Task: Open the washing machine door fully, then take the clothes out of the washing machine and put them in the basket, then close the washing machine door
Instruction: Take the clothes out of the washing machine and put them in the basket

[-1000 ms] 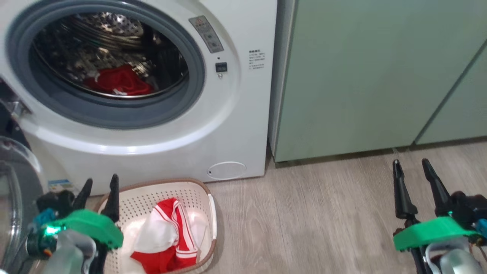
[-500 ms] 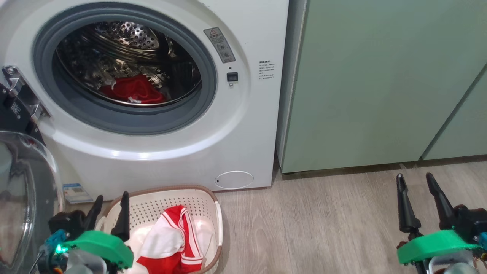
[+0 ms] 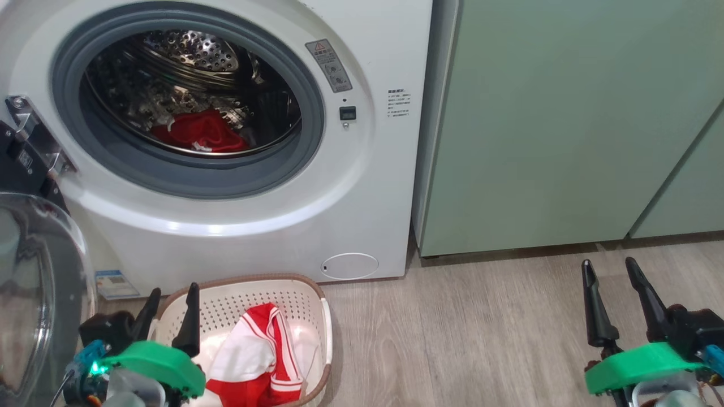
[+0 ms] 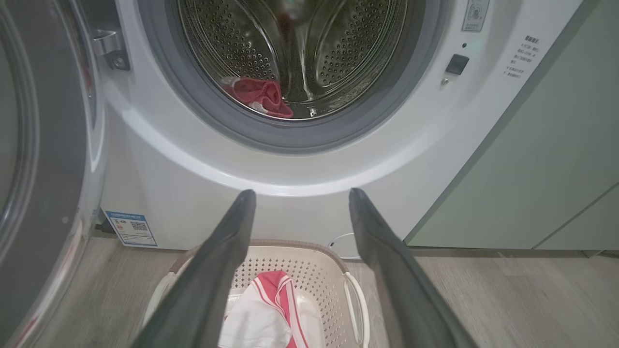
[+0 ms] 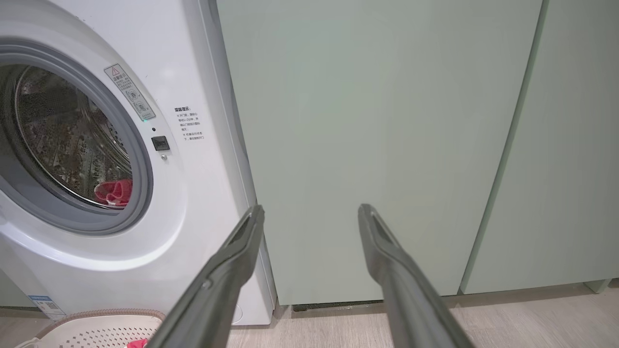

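The white washing machine (image 3: pixel 362 186) stands with its door (image 3: pixel 34 294) swung open at the left, glass dome facing me. One of the red clothes (image 3: pixel 201 133) lies low in the steel drum, also seen from the left wrist as clothes (image 4: pixel 258 94) and from the right wrist as clothes (image 5: pixel 113 192). A red-and-white garment (image 3: pixel 257 359) lies in the cream basket (image 3: pixel 243 281) on the floor before the machine. My left gripper (image 3: pixel 173 289) hangs open over the basket's left end, holding nothing; the left wrist view shows the gripper (image 4: pixel 302 192) above the basket (image 4: pixel 309 270). My right gripper (image 3: pixel 608 262) is open and empty over the floor, far right.
Pale green cabinets (image 3: pixel 565 124) stand right of the machine, facing the right gripper (image 5: pixel 312 208). Wood-look floor (image 3: pixel 464 339) lies between the basket and the right arm. The door hinge (image 3: pixel 34 141) juts out at the machine's left.
The whole head picture has shifted, so the camera moved: the machine sits lower and further right. Both grippers stay open and empty, roughly where they were.
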Tool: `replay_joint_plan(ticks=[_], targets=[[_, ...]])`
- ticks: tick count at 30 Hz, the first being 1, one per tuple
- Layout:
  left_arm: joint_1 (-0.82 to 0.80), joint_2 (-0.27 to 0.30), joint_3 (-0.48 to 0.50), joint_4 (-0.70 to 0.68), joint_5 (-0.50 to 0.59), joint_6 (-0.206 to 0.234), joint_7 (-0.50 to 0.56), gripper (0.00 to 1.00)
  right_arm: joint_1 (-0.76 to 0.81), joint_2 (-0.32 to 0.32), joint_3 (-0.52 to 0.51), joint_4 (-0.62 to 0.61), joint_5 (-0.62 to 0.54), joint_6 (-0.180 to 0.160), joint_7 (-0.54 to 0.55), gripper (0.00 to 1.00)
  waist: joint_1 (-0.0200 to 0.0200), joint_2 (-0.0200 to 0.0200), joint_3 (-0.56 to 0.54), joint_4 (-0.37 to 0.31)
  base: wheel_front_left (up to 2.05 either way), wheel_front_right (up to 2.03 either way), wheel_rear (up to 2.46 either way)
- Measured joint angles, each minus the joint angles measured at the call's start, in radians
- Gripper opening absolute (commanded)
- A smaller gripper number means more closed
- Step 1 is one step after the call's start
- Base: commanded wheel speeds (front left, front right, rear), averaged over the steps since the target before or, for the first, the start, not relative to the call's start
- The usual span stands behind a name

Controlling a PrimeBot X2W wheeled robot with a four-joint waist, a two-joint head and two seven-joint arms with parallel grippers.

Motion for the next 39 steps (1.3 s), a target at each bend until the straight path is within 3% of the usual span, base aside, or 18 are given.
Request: replay_joint_plan(ticks=[10, 14, 19, 28, 39], targets=[[-0.032, -0.007, -0.037, 0.052, 0.016, 0.002, 0.002, 1.00, 0.000, -0.001, 0.007, 0.002, 0.000, 0.000, 0.000, 1.00, 0.0000, 0.0000, 0.008, 0.008, 0.00, 0.00, 0.00], [-0.110, -0.008, -0.050, 0.110, 0.029, 0.029, 0.055, 1.00, 0.000, -0.001, 0.024, 0.005, 0.001, 0.000, 0.000, 1.00, 0.0000, 0.0000, 0.023, 0.006, 0.00, 0.00, 0.00], [-0.247, -0.007, -0.077, 0.182, 0.049, 0.060, 0.155, 1.00, -0.001, -0.003, 0.037, 0.005, 0.001, 0.000, 0.000, 1.00, 0.0000, 0.0000, 0.062, -0.011, 0.00, 0.00, 0.00], [-0.581, 0.027, -0.102, 0.300, 0.065, 0.070, 0.314, 1.00, -0.097, -0.004, 0.043, -0.012, 0.002, 0.000, 0.000, 1.00, 0.0000, 0.0000, 0.204, -0.056, 0.00, 0.00, 0.00], [-0.963, 0.091, -0.152, 0.466, 0.151, 0.112, 0.413, 1.00, -0.231, 0.024, 0.072, -0.030, 0.001, 0.000, 0.000, 1.00, 0.0000, 0.0000, 0.404, -0.129, 0.00, 0.00, 0.00]])
